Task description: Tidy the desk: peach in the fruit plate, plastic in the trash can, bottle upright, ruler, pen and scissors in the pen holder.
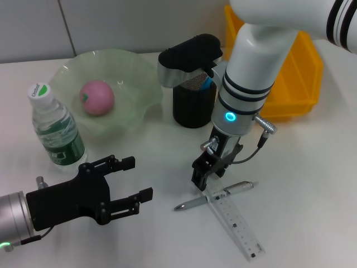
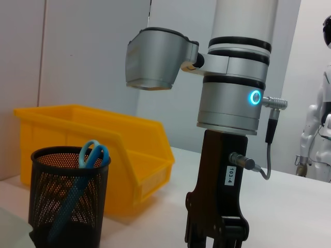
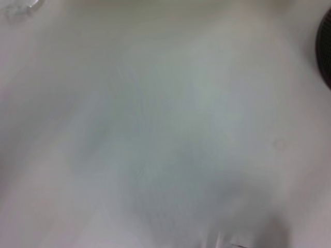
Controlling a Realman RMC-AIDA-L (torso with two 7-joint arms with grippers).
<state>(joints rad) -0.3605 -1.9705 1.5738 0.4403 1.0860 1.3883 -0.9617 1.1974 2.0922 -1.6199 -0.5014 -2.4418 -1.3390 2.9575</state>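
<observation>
The pink peach (image 1: 97, 96) lies in the green fruit plate (image 1: 139, 78). Left of the plate the bottle (image 1: 56, 125) stands upright. Blue-handled scissors (image 1: 207, 84) (image 2: 93, 154) stick out of the black mesh pen holder (image 1: 192, 106) (image 2: 70, 196). On the table the clear ruler lies crossed over the silver pen. My right gripper (image 1: 207, 176) (image 2: 214, 235) points straight down just above their crossing, open, holding nothing. My left gripper (image 1: 139, 178) hovers open at the front left, empty. The plastic is out of view.
The trash can (image 1: 295, 78) (image 2: 129, 150), a yellow open bin, stands behind and to the right of the pen holder. The right arm's wrist camera housing (image 1: 187, 58) hangs over the pen holder. The white table (image 3: 165, 124) fills the right wrist view.
</observation>
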